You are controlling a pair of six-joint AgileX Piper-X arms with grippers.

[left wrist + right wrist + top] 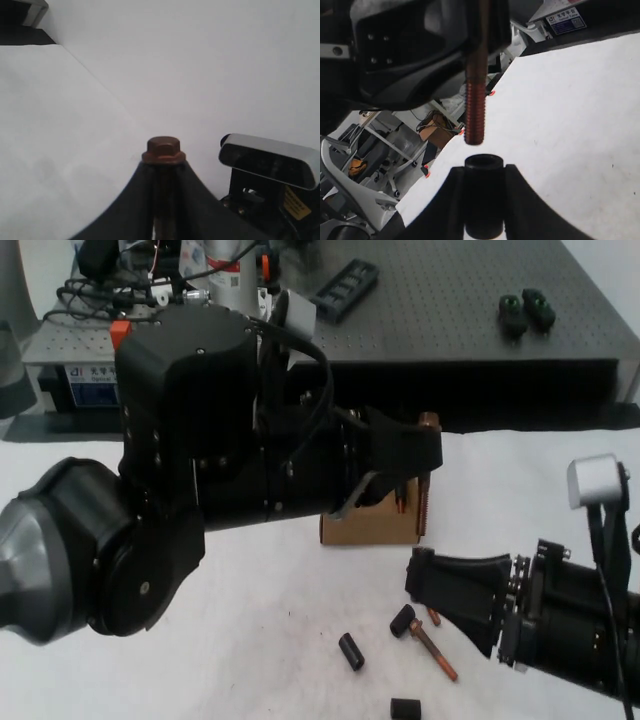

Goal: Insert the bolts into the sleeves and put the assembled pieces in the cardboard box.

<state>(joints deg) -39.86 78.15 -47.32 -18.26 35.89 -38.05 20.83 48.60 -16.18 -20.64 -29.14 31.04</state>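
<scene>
Nearest on the white-covered counter [250, 640] lie three short black sleeves, matte cylinders: one [405, 708] at the front edge, one [350, 651] a little farther in, and one [402, 620] touching the end of a loose bolt [440, 652]. That bolt is copper-coloured and lies flat at a slant.

Just beyond, the right arm [560, 625] reaches in low from the side, nearly level with the counter. Its black, smooth, tapering jaws are closed narrow around a fourth sleeve [483, 195]. This one stands upright with its open bore facing up.

The held bolt [476, 100] hangs directly above that bore, with its tip just clear of the rim and not yet inside. Its lower part is finely threaded and its upper shank is plain. In the left wrist view it ends in a flanged hexagonal head [163, 150]. The left jaws clamp the shank just under that head, so the bolt [426, 475] stands vertical.

The left arm [190, 470] is bulky and matte black, and stretches across the counter from the other side.

Behind the bolt sits the brown cardboard box [370, 528], partly under the left jaws.

Farther back is a dark perforated table [450, 300].
</scene>
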